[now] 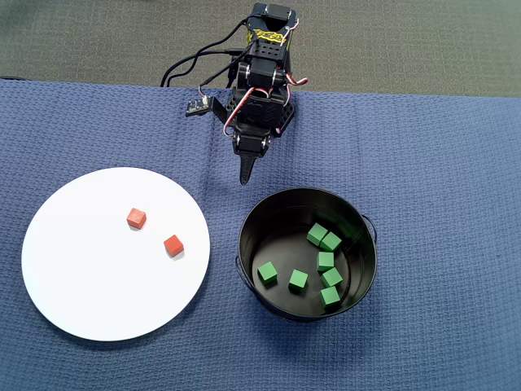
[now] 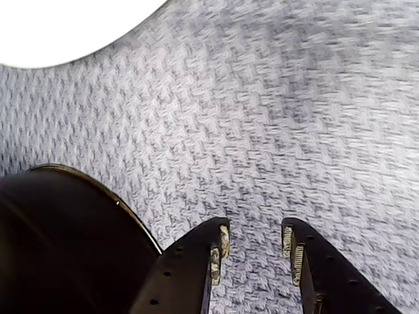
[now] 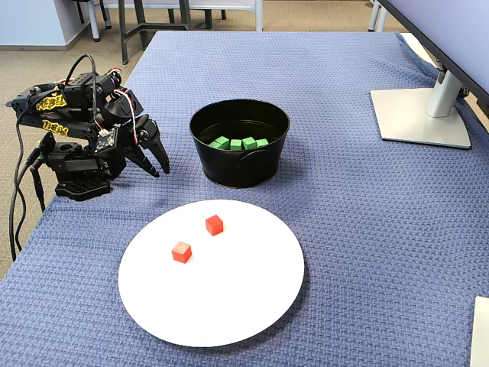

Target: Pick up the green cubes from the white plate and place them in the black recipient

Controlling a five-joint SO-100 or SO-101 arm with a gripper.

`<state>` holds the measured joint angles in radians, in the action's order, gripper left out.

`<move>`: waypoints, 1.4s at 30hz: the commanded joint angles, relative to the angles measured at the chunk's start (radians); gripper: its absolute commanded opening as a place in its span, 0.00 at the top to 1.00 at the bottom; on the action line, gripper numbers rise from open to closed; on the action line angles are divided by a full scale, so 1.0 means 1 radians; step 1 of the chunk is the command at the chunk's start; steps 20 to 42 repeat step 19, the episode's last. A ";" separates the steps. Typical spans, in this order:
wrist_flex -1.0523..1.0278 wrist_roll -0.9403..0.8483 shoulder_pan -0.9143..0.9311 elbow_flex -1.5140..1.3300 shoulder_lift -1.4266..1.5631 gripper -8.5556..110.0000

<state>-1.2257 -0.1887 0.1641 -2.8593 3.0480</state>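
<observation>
Several green cubes (image 1: 326, 261) lie inside the black recipient (image 1: 247, 244), a glossy bucket right of centre; the fixed view shows the cubes (image 3: 237, 143) on its far inner floor. The white plate (image 1: 98, 277) lies to the left and holds only two red cubes (image 1: 136, 217) (image 1: 173, 245). My gripper (image 1: 244, 177) hangs low over the blue cloth between plate and bucket, close to the arm's base. In the wrist view the gripper (image 2: 254, 239) is open with only cloth between its fingers, the bucket (image 2: 59, 248) at lower left and the plate (image 2: 65, 26) at top left.
The blue woven cloth (image 3: 367, 229) covers the table. A monitor stand (image 3: 420, 115) sits at the far right in the fixed view. The arm base (image 3: 72, 180) and its cables stand at the left table edge. A pale object's corner (image 3: 481, 336) shows at the bottom right.
</observation>
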 commanded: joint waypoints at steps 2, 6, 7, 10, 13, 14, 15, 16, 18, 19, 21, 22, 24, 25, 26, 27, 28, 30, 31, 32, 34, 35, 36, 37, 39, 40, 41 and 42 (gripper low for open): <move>0.005 -0.021 -0.011 -0.012 0.008 0.93; 0.009 -0.008 -0.014 -0.021 0.011 0.93; 0.009 -0.006 -0.012 -0.021 0.012 0.93; 0.008 -0.006 -0.015 -0.021 0.012 0.93; 0.009 -0.006 -0.018 -0.021 0.012 0.93; 0.012 -0.005 -0.020 -0.021 0.012 0.93; 0.018 0.000 -0.020 -0.023 0.012 0.93; 0.028 0.005 -0.021 -0.025 0.012 0.93; 0.044 0.020 -0.021 -0.028 0.012 0.93; 0.044 0.020 -0.021 -0.028 0.012 0.93; 0.044 0.020 -0.021 -0.028 0.012 0.93; 0.044 0.020 -0.021 -0.028 0.012 0.93; 0.044 0.020 -0.021 -0.028 0.012 0.93; 0.044 0.020 -0.021 -0.028 0.012 0.93; 0.044 0.020 -0.021 -0.028 0.012 0.93; 0.044 0.020 -0.021 -0.028 0.012 0.93; 0.044 0.020 -0.021 -0.028 0.012 0.93; 0.044 0.020 -0.021 -0.028 0.012 0.93; 0.044 0.020 -0.021 -0.028 0.012 0.93; 0.044 0.020 -0.021 -0.028 0.012 0.93; 0.044 0.020 -0.021 -0.028 0.012 0.93; 0.044 0.020 -0.021 -0.028 0.012 0.93; 0.044 0.020 -0.021 -0.028 0.012 0.93; 0.044 0.020 -0.021 -0.028 0.012 0.93; 0.044 0.020 -0.021 -0.028 0.012 0.93; 0.044 0.020 -0.021 -0.028 0.012 0.93; 0.044 0.020 -0.021 -0.028 0.012 0.93; 0.044 0.020 -0.021 -0.028 0.012 0.93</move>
